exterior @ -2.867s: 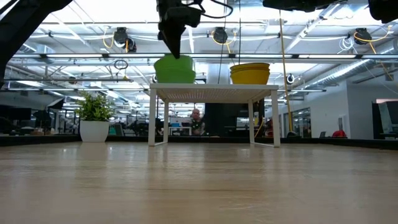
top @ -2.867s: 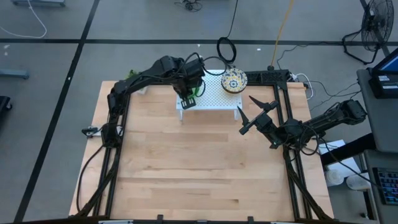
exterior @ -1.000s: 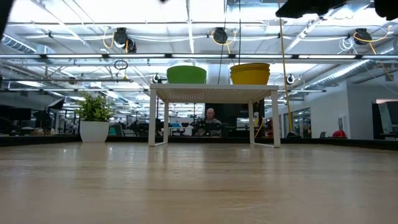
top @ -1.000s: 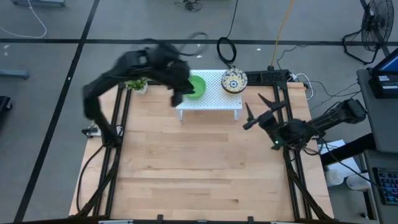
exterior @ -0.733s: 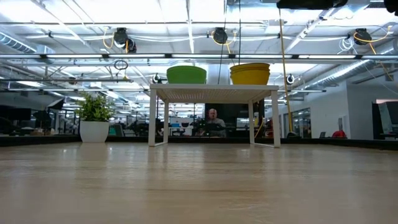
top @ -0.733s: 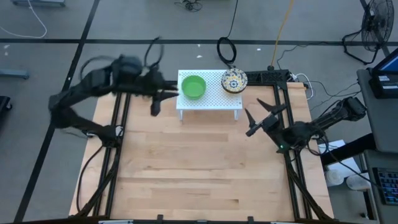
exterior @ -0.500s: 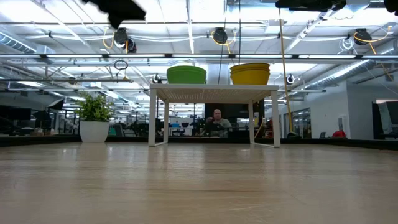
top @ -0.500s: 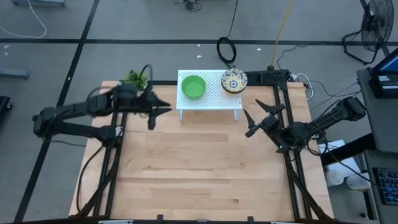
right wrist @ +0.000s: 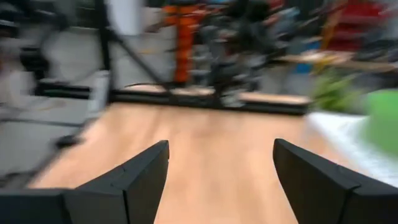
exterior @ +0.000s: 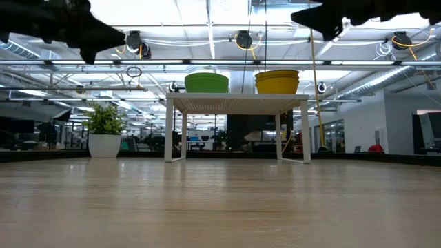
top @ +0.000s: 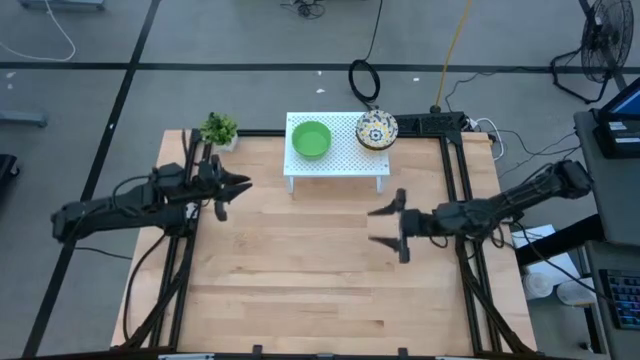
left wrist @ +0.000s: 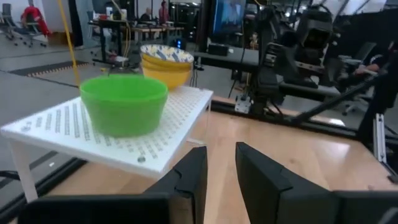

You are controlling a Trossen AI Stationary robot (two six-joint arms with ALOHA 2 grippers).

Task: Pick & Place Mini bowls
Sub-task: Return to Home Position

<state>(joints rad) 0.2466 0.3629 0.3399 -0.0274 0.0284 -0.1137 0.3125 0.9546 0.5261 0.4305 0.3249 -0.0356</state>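
A plain green mini bowl (top: 311,139) rests by its base on the white perforated rack (top: 346,160), next to a stack of yellow mini bowls (top: 377,130) with a floral inside. The low view shows the green bowl (exterior: 207,83) and the yellow stack (exterior: 277,81) side by side on the rack top. My left gripper (top: 234,192) hovers left of the rack, open by a narrow gap, and faces the green bowl (left wrist: 124,102). My right gripper (top: 385,228) is open wide above the table's middle, near side of the rack, its fingers pointing left.
A small potted plant (top: 218,128) stands at the far left corner, beside the rack. Bare wooden tabletop (top: 300,280) stretches from the rack to the near edge. Black frame rails (top: 465,270) run along both sides. Cables and a power strip (top: 430,122) lie behind the far edge.
My left gripper has drawn back from over the rack toward the table's left edge and slightly nearer, leaving the green bowl on the rack. My right gripper has swung from the right side toward the table's middle and near edge, turning so that its fingers point left.
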